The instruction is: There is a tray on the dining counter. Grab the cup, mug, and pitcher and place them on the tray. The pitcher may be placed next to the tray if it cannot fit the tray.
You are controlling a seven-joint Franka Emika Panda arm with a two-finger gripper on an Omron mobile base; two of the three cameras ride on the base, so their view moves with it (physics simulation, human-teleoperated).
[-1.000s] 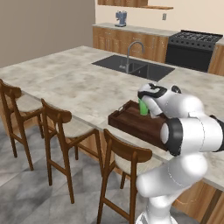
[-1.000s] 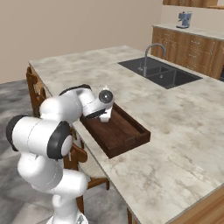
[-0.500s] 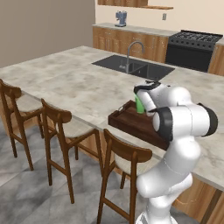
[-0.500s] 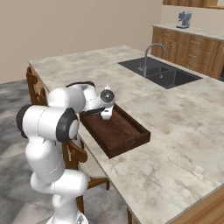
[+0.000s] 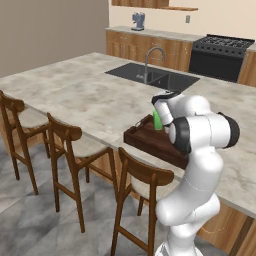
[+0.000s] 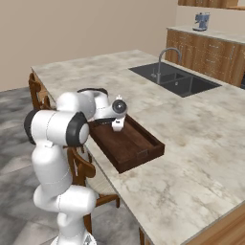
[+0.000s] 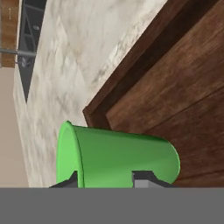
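Note:
My gripper (image 5: 161, 114) is shut on the bright green cup (image 5: 157, 120), gripping it by its side. It holds the cup over the far left corner of the dark brown tray (image 5: 150, 142) on the dining counter (image 5: 75, 95). In the hand view the cup (image 7: 118, 159) lies across the bottom between my fingertips (image 7: 144, 177), with the tray's corner wall (image 7: 144, 57) and floor behind it. I cannot tell whether the cup touches the tray floor. From the right, my gripper (image 6: 117, 125) hangs over the tray (image 6: 136, 146) and my hand hides the cup. The mug and pitcher are out of view.
A sink with a curved faucet (image 5: 152, 65) is set into the counter beyond the tray. Wooden chairs (image 5: 65, 135) line the counter's near edge, one right beside my base. A black stove (image 5: 220, 55) and a coffee machine (image 5: 138, 20) stand at the back wall.
My elbow has swung inward, toward the tray. The cup stays gripped over the tray's far left corner, shifted only slightly.

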